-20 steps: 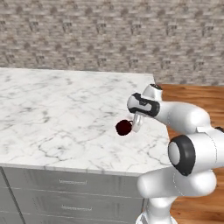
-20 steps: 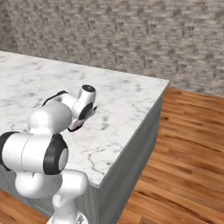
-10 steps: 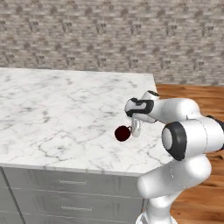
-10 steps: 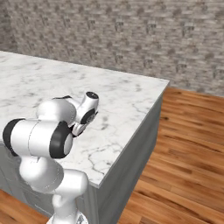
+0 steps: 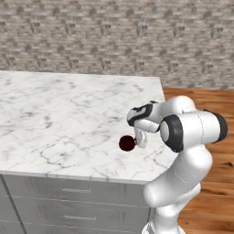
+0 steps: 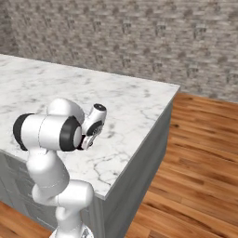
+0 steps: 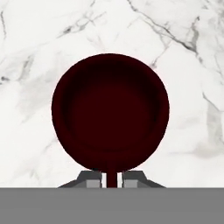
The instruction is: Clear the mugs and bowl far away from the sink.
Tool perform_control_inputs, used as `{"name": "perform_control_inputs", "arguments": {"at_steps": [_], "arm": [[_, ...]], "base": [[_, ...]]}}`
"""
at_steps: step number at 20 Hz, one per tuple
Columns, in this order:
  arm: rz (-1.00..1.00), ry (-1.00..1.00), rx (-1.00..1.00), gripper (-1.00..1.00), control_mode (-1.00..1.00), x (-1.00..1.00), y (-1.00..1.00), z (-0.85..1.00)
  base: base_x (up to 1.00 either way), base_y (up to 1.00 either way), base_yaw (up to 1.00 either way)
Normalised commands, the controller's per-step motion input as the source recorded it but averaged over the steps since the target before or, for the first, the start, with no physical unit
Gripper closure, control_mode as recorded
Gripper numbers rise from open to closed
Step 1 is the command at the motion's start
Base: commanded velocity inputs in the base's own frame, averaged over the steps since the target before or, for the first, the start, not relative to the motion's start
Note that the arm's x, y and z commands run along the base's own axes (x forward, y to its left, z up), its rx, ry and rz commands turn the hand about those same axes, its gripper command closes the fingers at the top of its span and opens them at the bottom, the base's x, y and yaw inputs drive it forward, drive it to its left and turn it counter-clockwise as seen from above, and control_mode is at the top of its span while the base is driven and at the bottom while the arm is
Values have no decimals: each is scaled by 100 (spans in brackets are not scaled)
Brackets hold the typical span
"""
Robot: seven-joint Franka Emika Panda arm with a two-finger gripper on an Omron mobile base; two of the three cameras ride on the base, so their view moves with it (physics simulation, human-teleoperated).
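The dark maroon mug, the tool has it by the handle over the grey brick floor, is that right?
Not quite. The dark maroon cylindrical mug is at the tool, its handle between the fingertips, but over the white marble countertop, not a grey brick floor. The hand view shows marble all around the mug; the left base view shows it near the counter's right end.

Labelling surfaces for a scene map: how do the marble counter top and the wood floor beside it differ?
The counter top is white marble with grey veins; the wood floor is warm brown planks. The counter top sits raised on grey drawers; the floor lies low to its right. The counter top carries the dark maroon mug; the floor's visible stretch is bare. Both are flat and glossy.
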Motion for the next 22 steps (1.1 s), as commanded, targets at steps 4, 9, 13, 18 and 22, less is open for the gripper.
{"name": "perform_control_inputs", "arguments": {"at_steps": [4, 9, 13, 18, 22], "arm": [[10, -2, -1, -100, -100, 9, -2, -15], [15, -2, 5, -100, -100, -15, -25, 61], [12, 0, 0, -100, -100, -31, -12, 100], [-14, 1, 0, -100, -100, -20, 1, 100], [-54, -1, 0, -100, -100, -13, 0, 100]], "base": [[0, 0, 0], [0, 0, 0], [0, 0, 0], [0, 0, 0], [0, 0, 0]]}}
